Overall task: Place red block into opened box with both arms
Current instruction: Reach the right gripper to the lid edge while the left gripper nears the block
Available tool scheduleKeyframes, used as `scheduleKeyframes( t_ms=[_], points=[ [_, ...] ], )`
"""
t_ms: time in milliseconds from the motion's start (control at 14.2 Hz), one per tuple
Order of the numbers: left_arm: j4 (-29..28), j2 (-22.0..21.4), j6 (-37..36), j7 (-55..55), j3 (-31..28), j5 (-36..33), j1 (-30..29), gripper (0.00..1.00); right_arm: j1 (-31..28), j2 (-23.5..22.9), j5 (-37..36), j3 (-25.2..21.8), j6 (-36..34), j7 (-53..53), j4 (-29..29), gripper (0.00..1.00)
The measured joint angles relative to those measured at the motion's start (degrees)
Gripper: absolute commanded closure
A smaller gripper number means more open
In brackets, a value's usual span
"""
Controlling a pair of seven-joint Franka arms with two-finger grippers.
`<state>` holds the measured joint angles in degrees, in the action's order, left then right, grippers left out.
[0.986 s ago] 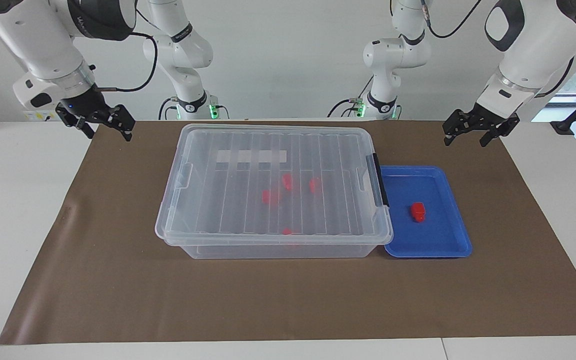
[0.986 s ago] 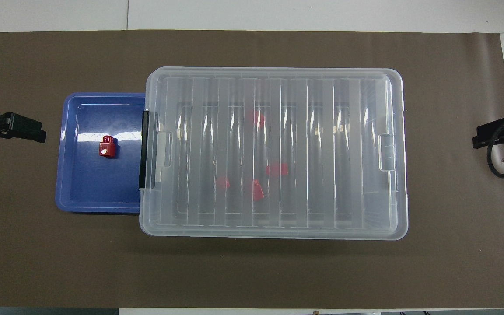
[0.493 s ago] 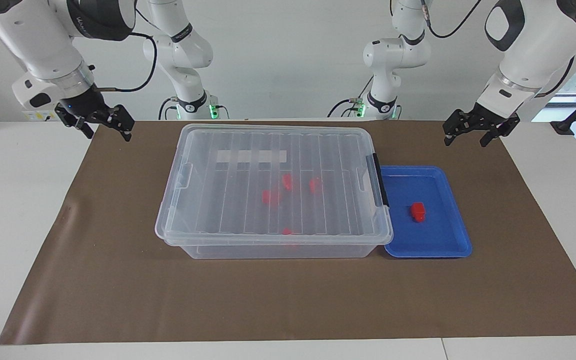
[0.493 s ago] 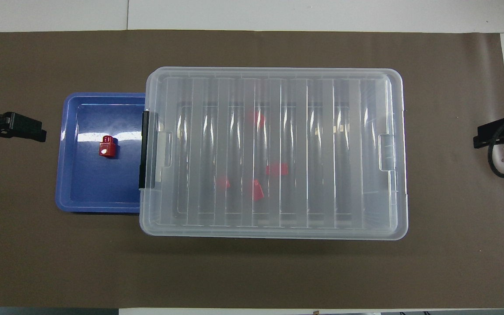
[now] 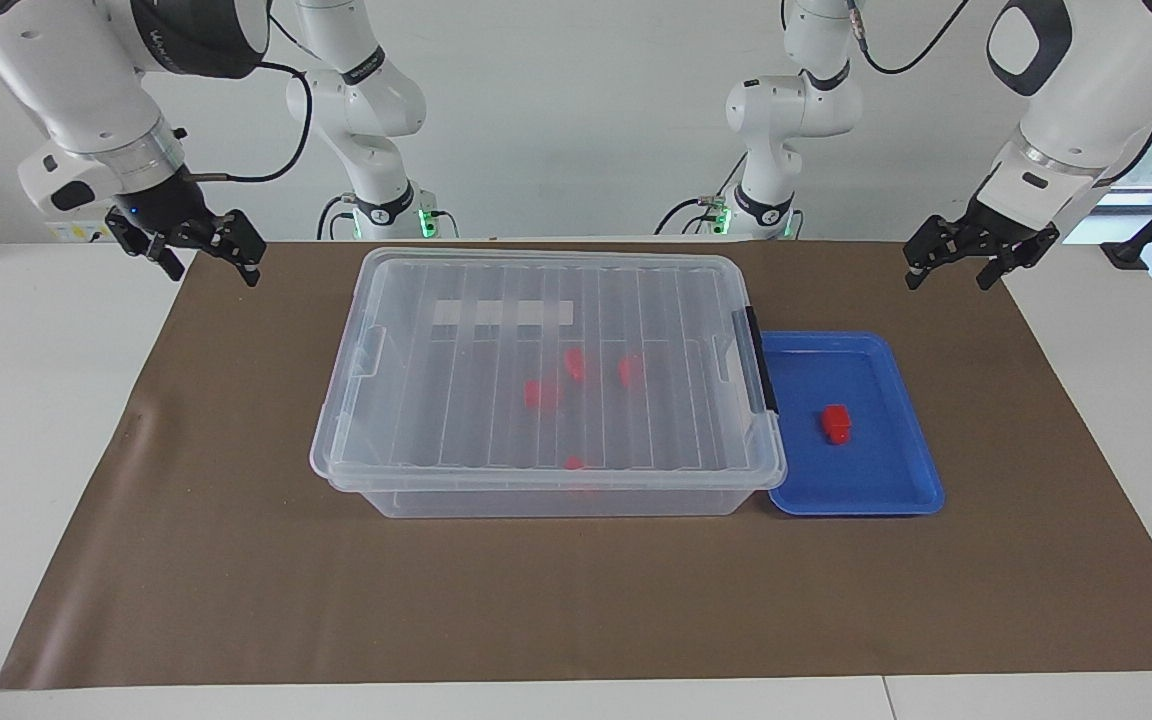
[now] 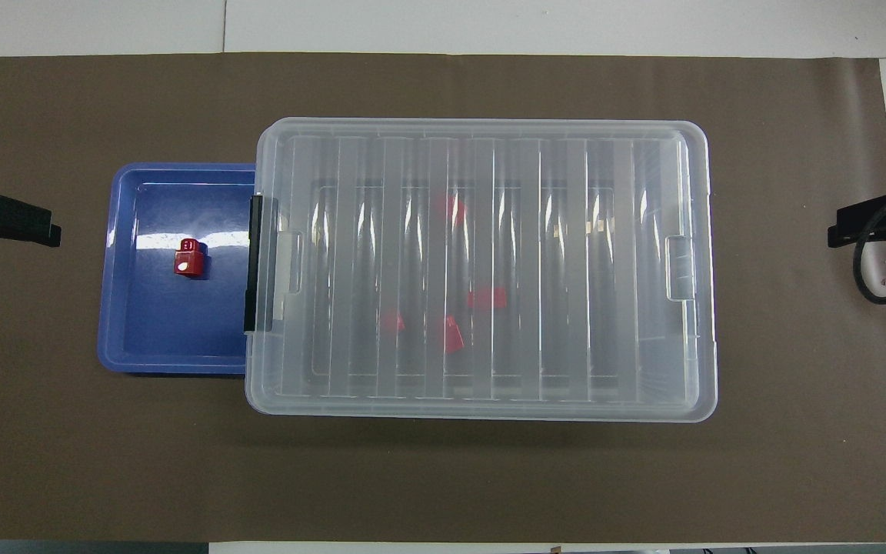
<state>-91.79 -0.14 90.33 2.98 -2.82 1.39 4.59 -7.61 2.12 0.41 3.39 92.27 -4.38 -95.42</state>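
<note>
One red block point(image 5: 836, 423) point(image 6: 188, 258) lies in the blue tray point(image 5: 896, 480) beside the box. The box point(image 5: 546, 380) point(image 6: 481, 269) is a clear bin with its ribbed lid resting on top. Several more red blocks point(image 5: 576, 363) show through the lid. A black latch point(image 5: 760, 360) sits on the end that faces the tray. My left gripper point(image 5: 948, 282) hangs open and empty over the brown mat at the left arm's end. My right gripper point(image 5: 216, 274) hangs open and empty over the mat's edge at the right arm's end.
A brown mat point(image 5: 576, 600) covers the white table under the box and tray. Two more white arms point(image 5: 376, 110) stand at the table's edge nearest the robots. The tray touches the box's latch end.
The left gripper has drifted a little up and outward, away from the tray. The right gripper has shifted slightly too. Box, tray and blocks have not moved.
</note>
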Motion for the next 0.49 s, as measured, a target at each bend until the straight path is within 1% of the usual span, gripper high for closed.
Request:
scheduleKeyframes(
  t_ms=[493],
  points=[
    [-0.09, 0.00, 0.00, 0.00, 1.43, 0.00, 1.00, 0.00, 6.93, -0.11, 0.79, 0.27, 10.21, -8.23, -8.99, 0.00]
  ],
)
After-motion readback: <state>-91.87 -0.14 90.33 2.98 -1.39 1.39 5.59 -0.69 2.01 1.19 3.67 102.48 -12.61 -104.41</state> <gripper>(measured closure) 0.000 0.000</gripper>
